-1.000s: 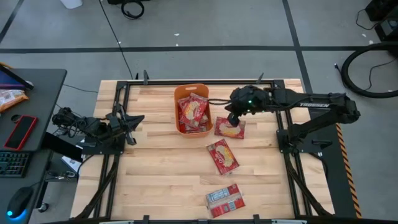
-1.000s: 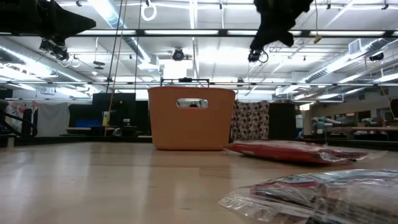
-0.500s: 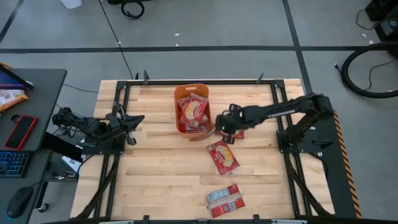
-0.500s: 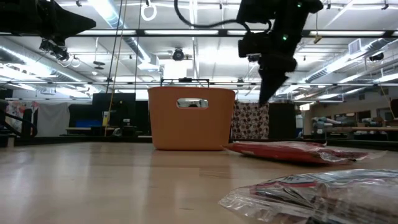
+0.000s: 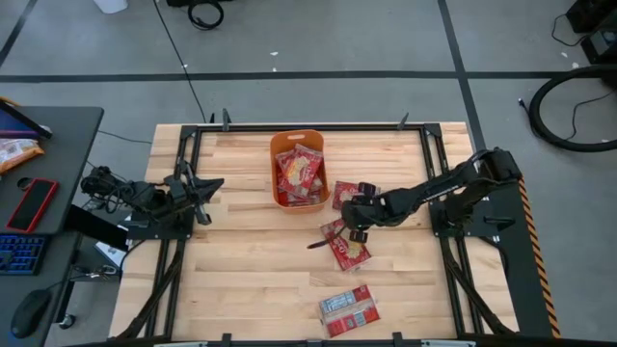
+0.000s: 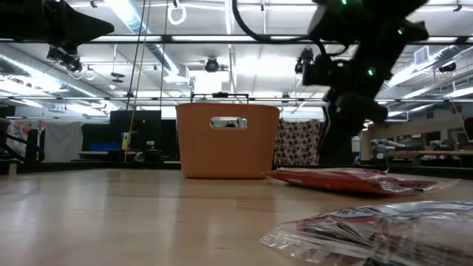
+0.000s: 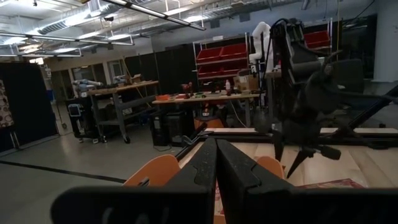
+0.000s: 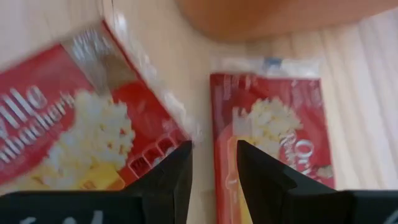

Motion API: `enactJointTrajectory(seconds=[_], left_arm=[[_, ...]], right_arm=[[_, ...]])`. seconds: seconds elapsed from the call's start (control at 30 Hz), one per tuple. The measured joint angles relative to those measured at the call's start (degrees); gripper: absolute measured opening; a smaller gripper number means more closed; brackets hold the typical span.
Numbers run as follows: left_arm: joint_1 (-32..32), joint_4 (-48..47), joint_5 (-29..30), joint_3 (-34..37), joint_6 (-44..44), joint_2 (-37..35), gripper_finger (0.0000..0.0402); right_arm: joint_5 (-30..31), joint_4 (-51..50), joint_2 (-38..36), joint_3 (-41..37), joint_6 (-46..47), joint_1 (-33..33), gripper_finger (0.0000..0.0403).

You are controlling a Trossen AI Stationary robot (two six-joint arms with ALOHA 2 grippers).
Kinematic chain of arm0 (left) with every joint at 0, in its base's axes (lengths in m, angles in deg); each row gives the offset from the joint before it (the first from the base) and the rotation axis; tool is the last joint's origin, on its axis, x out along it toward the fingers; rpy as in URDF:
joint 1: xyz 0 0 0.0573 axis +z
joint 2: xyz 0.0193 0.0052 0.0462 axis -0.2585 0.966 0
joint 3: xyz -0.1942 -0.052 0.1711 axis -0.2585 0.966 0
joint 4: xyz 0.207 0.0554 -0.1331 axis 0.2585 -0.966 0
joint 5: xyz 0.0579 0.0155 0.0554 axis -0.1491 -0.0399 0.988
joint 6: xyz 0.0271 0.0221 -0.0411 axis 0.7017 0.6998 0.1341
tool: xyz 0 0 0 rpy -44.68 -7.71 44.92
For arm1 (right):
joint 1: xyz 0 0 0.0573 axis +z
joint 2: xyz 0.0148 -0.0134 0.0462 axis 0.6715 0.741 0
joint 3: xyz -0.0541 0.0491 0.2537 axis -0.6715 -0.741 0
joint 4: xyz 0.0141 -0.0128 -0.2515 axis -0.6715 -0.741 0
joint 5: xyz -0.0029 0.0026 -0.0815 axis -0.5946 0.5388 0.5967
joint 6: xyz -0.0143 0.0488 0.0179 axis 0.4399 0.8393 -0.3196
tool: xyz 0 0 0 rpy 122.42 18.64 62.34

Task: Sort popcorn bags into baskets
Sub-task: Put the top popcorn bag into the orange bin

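Left gripper (image 7: 216, 163) waited closed at table's left edge, orange basket (image 5: 299, 145) held red packets, right gripper (image 8: 213, 163) slightly open, empty, above two red popcorn bags (image 8: 74, 124) (image 8: 268, 135), print partly readable "ille".

I see two arms of dark, near-black links on black frames at the table's sides. The right arm (image 5: 453, 181) is a slim jointed run of rounded housings; green indicator lights glow on its wrist, and a black cable loops above it. The left arm (image 5: 145, 196) shows bundled black cabling. Each gripper's fingers (image 8: 163, 177) are matte black, blunt-tipped wedges.
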Motion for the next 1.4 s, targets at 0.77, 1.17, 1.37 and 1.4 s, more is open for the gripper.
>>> enactJointTrajectory(seconds=[0.77, 1.17, 1.37, 1.4], left_arm=[[0.0, 0.0, 0.0, 0.0, 0.0, 0.0, 0.0013], [0.0, 0.0, 0.0, 0.0, 0.0, 0.0, 0.0013], [0.0, 0.0, 0.0, 0.0, 0.0, 0.0, 0.0013], [0.0, -0.1, 0.0, 0.0, 0.0, 0.0, 0.0013]], right_arm=[[3.2, 15.6, -0.3, -14.6, -6.6, -2.7, 0.0106], [5.2, 7.1, -0.3, -8.9, -8.1, -2.7, 0.0019], [12.6, -9.2, -0.7, 3.4, -4.7, -5.4, 0.0010], [13.5, -10.5, -0.7, 5.4, -3.9, -5.9, 0.0010]])
